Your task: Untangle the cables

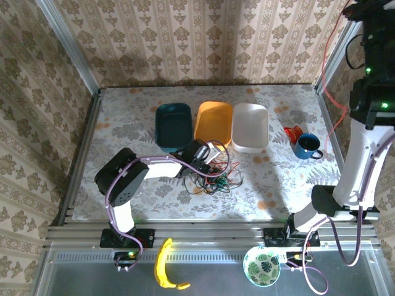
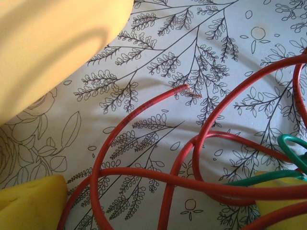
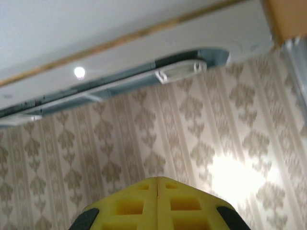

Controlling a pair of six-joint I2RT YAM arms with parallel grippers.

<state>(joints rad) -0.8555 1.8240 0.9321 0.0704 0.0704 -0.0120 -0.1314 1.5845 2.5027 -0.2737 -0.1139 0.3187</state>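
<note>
Yellow pads (image 2: 29, 203) of the left pincer (image 2: 158, 207) gape empty over the cables (image 2: 144, 174); right pincer (image 3: 157, 191) shut on a red cable. Closing here could clamp several loops, tightening the tangle.

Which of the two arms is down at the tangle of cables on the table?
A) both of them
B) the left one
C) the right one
B: the left gripper hangs open right over the cables, while the right gripper is shut and faces a wall.

White-and-black arms (image 1: 160, 165), purple wiring (image 1: 107, 196), yellow fingertips (image 3: 129, 208)
</note>
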